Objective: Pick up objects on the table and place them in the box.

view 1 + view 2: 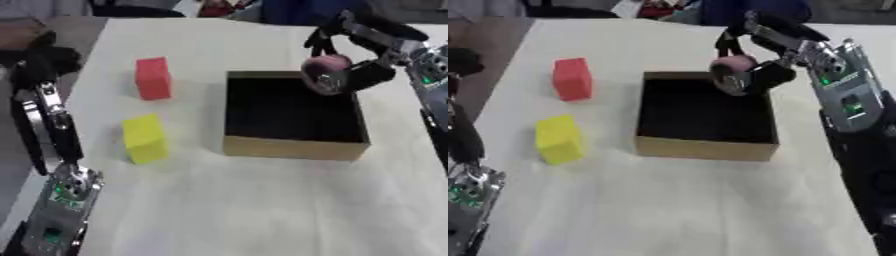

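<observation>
An open cardboard box with a dark inside stands mid-table. My right hand hangs over the box's far right corner, fingers curled round a pinkish round object. A red block stands upright left of the box, toward the far side. Nearer, a yellow block stands left of the box's front corner. My left hand shows dark at the left edge, off the table's side, away from both blocks; its fingers are turned up.
The white table stretches bare in front of the box. My left forearm runs along the table's left edge. Coloured things and dark shapes lie beyond the far edge.
</observation>
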